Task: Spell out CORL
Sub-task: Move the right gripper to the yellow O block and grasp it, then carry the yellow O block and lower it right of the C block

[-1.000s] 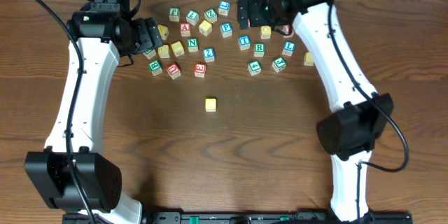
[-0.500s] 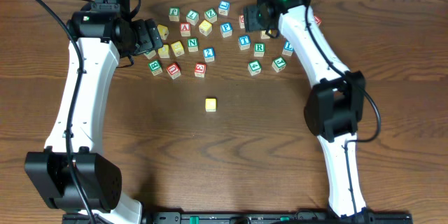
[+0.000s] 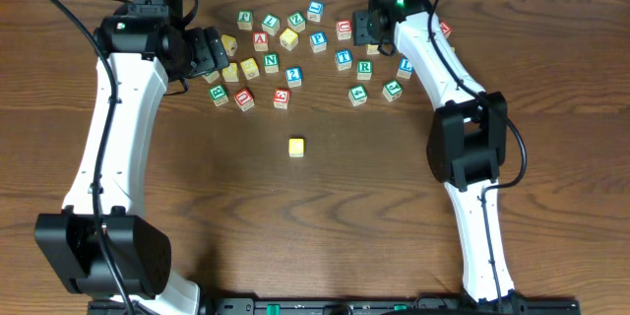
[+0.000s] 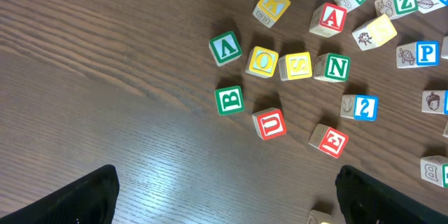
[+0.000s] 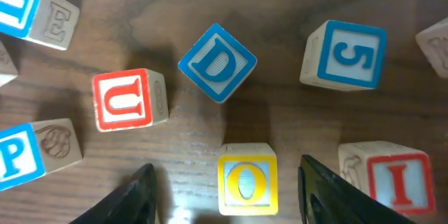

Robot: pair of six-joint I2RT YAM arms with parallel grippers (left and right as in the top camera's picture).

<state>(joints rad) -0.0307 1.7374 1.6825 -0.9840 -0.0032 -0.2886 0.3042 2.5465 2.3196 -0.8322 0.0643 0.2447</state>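
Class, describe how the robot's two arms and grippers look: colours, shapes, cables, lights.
The left arm and right arm match: white rounded links, black joint housings, loose black cables. The left gripper and right gripper are black, two-fingered. A green light glows on the right arm.

Spare letter blocks lie scattered across the dark wooden table (image 3: 295, 217)!

In the left wrist view, the red-framed wooden A cube (image 4: 332, 18) sits up top. The green-framed N cube (image 4: 336, 67) is below it, just beside a yellow-framed S cube (image 4: 297, 66). Lower down are a green-framed B cube (image 4: 229, 100) and a red-framed U cube (image 4: 270, 123), close together. The right wrist view shows a blue-framed D cube (image 5: 216, 61) turned diamond-wise, with a blue-framed 5 cube (image 5: 348, 54) apart from it.
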